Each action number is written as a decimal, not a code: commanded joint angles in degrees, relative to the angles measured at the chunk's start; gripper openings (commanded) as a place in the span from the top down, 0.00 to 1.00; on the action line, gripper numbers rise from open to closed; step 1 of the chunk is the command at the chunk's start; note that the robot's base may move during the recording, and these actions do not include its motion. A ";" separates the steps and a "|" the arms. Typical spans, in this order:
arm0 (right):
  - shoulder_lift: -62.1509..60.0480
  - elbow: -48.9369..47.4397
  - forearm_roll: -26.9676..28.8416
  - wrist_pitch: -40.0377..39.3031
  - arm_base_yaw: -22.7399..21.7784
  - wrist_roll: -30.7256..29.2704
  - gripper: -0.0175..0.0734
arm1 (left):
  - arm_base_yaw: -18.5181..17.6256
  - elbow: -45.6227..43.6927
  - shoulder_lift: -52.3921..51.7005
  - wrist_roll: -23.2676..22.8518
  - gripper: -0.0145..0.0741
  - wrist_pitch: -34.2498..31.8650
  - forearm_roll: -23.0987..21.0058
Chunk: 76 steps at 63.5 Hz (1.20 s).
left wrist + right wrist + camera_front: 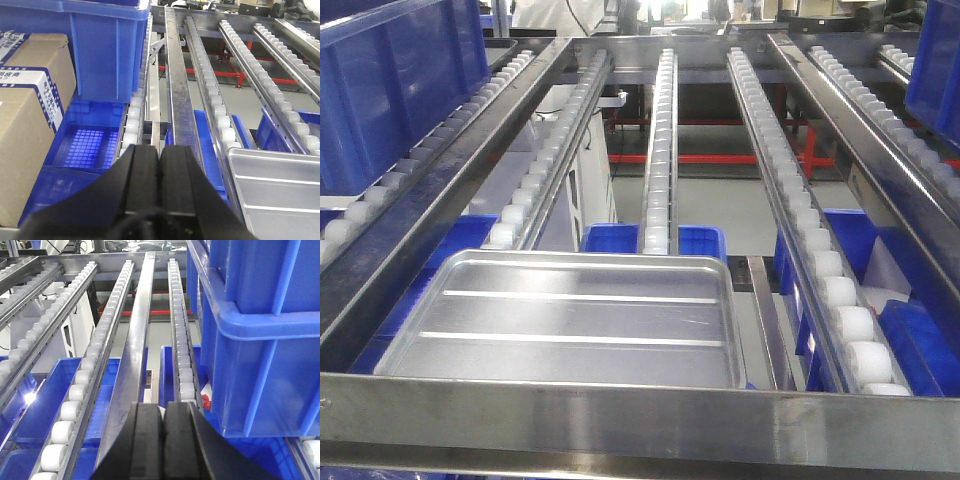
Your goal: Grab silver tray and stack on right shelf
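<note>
The silver tray [570, 320] lies flat on the white roller lanes of the shelf, its near rim against the broad steel front bar [640, 425]. Two long ribs cross its shiny base. One corner of the silver tray [280, 190] shows low at the right of the left wrist view. My left gripper [160, 149] is shut with nothing in it, hovering left of the tray above a steel rail. My right gripper [163, 407] is also shut and holds nothing, over a rail beside a roller lane. Neither gripper shows in the front view.
Large blue crates sit on the rollers at far left [390, 80] and far right [935, 60]; one big crate [260, 330] stands close to the right of my right gripper. Cardboard boxes [25, 110] stand at the left. Blue bins [685, 240] sit on the level below.
</note>
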 commanded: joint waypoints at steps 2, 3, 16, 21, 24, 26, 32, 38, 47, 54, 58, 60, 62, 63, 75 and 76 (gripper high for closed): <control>-1.17 -1.02 -0.14 -5.25 -0.17 0.00 0.75 | -0.52 1.03 -0.86 0.03 0.95 -4.87 -0.35; -1.17 -1.02 -0.14 -5.25 -0.17 0.00 0.75 | -0.52 1.03 -0.86 0.03 0.95 -4.87 -0.35; -1.17 -1.02 -0.14 -5.25 -0.17 0.00 0.75 | -0.52 1.03 -0.86 0.03 0.95 -4.87 -0.35; -1.17 -1.02 -0.14 -5.25 -0.17 0.00 0.75 | -0.52 1.03 -0.86 0.03 0.95 -4.87 -0.35; -1.17 -1.02 -0.14 -5.25 -0.17 0.00 0.75 | -0.52 1.03 -0.86 0.03 0.95 -4.87 -0.35; -1.17 -1.02 -0.14 -5.25 -0.17 0.00 0.75 | -0.52 1.03 -0.86 0.03 0.95 -4.87 -0.35; -1.17 -1.02 -0.14 -5.25 -0.17 0.00 0.75 | -0.52 1.03 -0.86 0.03 0.95 -4.87 -0.35; -1.17 -1.02 -0.14 -5.25 -0.17 0.00 0.75 | -0.52 1.03 -0.86 0.03 0.95 -4.87 -0.35; -1.17 -1.06 -0.14 -5.62 -0.17 0.00 0.75 | -0.52 1.03 -0.86 0.03 0.95 -5.20 -0.35; -1.17 -1.06 -0.14 -6.57 -0.17 0.00 0.75 | -0.52 1.03 -0.86 0.03 0.95 -9.61 -0.35; -1.17 -1.06 -0.14 -8.21 -0.17 0.00 0.75 | -0.52 0.47 -0.60 0.03 0.95 -14.14 -0.35; -1.17 -1.06 -0.14 -9.34 -0.17 0.00 0.75 | -0.52 -0.18 -0.58 0.03 0.95 -16.03 -0.35; -1.17 -1.06 -0.14 -10.39 -0.17 0.00 0.75 | -0.52 -1.40 -0.58 0.03 0.95 -16.57 -0.35; -1.17 -1.06 -0.14 -10.80 -0.17 0.00 0.75 | -0.52 -2.08 -0.58 0.03 0.95 -16.57 -0.35; -1.17 -1.06 -0.14 -12.15 -0.17 0.00 0.75 | -0.57 -20.43 3.58 0.03 0.95 3.42 -0.35; -1.17 -1.06 -0.14 -12.15 -0.17 0.00 0.75 | -0.57 -22.57 4.30 0.03 0.95 5.04 -0.35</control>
